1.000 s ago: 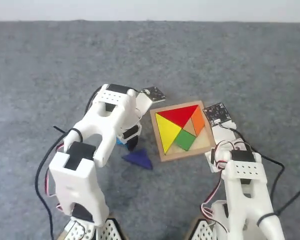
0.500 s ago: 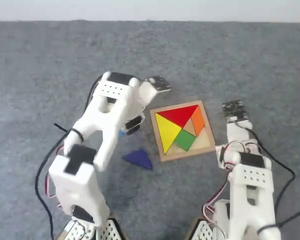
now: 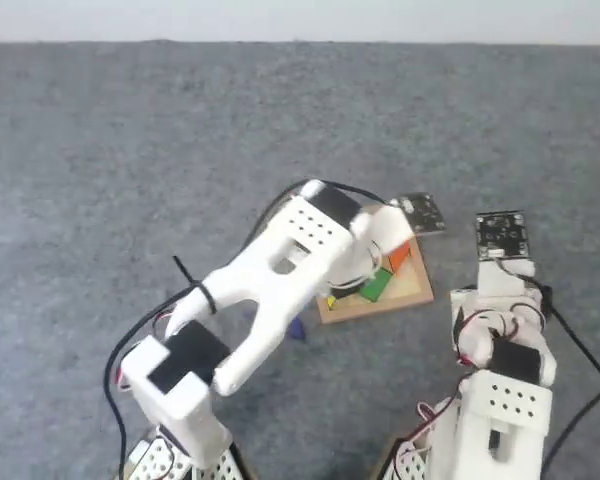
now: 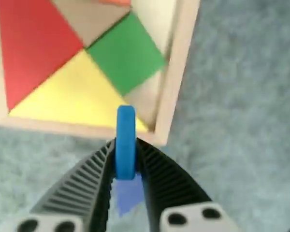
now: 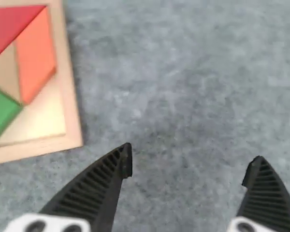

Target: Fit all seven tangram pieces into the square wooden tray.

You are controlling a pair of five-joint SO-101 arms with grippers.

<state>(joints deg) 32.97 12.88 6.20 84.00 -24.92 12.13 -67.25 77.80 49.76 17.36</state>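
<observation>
Left wrist view puts us right at the left gripper [image 4: 125, 147]. Its two ribbed fingers [image 4: 94, 169] are pressed onto a blue piece [image 4: 126, 130], which stands on edge between them and sticks out past the fingertips. Just ahead of that blue edge we see the tray [image 4: 178, 67], at its wooden rim near one corner. We cannot tell whether the piece touches the rim. Directly beyond the fingertips, inside the rim, lies the yellow triangle [image 4: 70, 96]. Beside it, in the corner, is a bare slot [image 4: 146, 99] of pale wood. Farther out from the gripper sit the green square [image 4: 125, 55] and the red triangle [image 4: 31, 43], both flat in the tray, with a tan patch next to them. Grey carpet [image 4: 241, 96] lies off the tray's side.

In the high view we see the left arm [image 3: 280, 275] stretched over the tray, covering most of it. A tip of a dark purple piece [image 3: 296, 327] shows on the carpet at the arm's edge, outside the tray.

The right gripper [image 5: 191, 164] hangs over the carpet with its fingers [image 5: 113, 169] spread wide and carpet showing between them. The tray lies off to one side, apart from the fingertips. From there we make out the orange piece [image 5: 36, 53] next to the red triangle, with the green square and pale bare wood at the nearest corner. In the high view the right arm [image 3: 495, 340] stands beside the tray, apart from it.
</observation>
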